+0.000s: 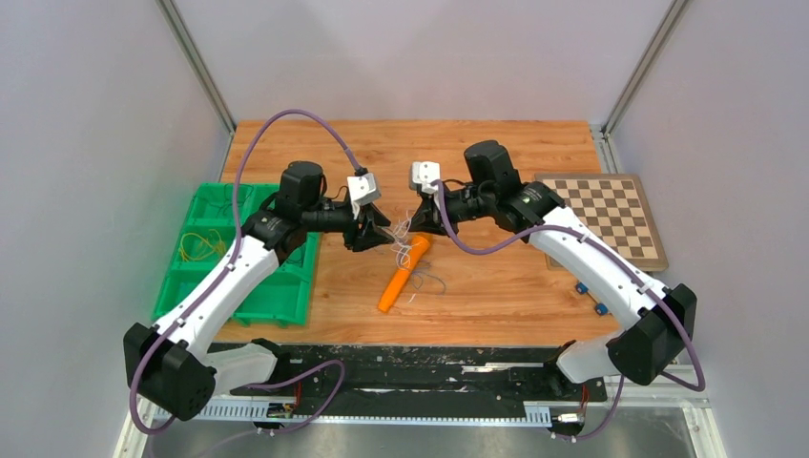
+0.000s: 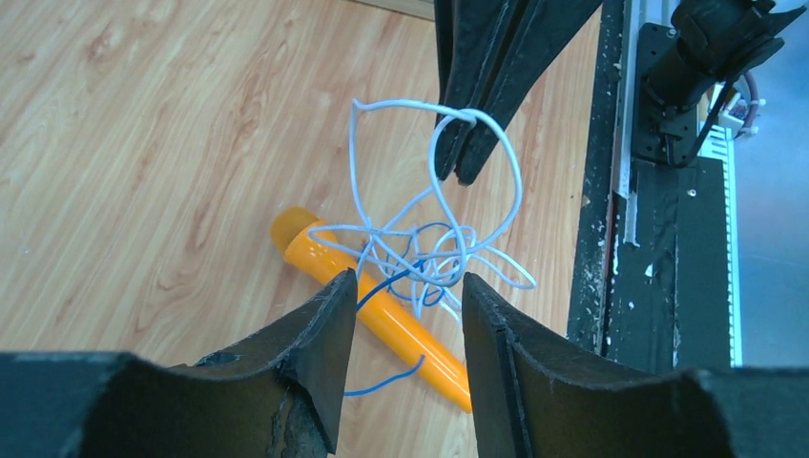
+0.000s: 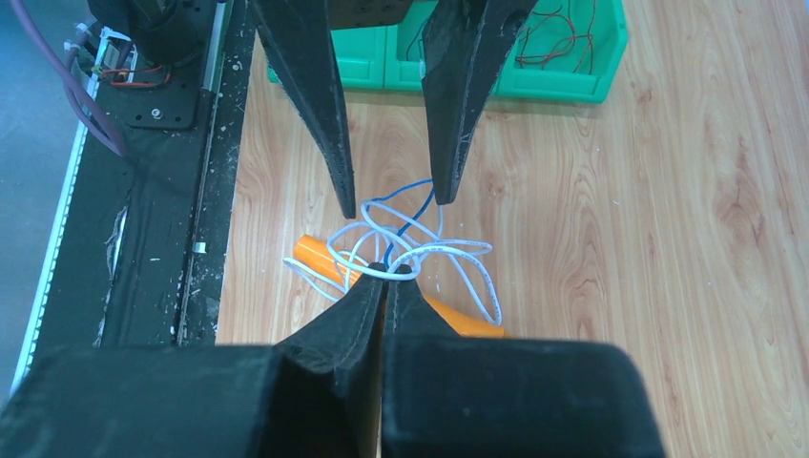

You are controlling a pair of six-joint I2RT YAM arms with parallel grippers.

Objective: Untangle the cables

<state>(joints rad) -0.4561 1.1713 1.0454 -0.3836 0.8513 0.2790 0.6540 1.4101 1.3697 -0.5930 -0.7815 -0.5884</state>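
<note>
A tangle of thin white cables (image 2: 405, 234) with a blue cable (image 2: 386, 382) through it hangs and lies over an orange marker (image 2: 382, 320) at mid-table; the same cables (image 1: 404, 232) show small in the top view. My right gripper (image 3: 389, 275) is shut on a loop of white cable (image 3: 448, 246) and holds it up off the wood; it also shows in the left wrist view (image 2: 456, 175). My left gripper (image 2: 408, 279) is open and empty, its fingers either side of the tangle, facing the right gripper (image 1: 416, 221). The marker (image 1: 403, 275) lies slantwise below both.
A green compartment bin (image 1: 286, 296) stands at the left with yellow wires (image 1: 196, 246) and red wires (image 3: 558, 33) inside. A chessboard (image 1: 611, 215) lies at the right. Two small blue pieces (image 1: 601, 308) sit near the right arm. The black rail (image 2: 611, 239) runs along the near edge.
</note>
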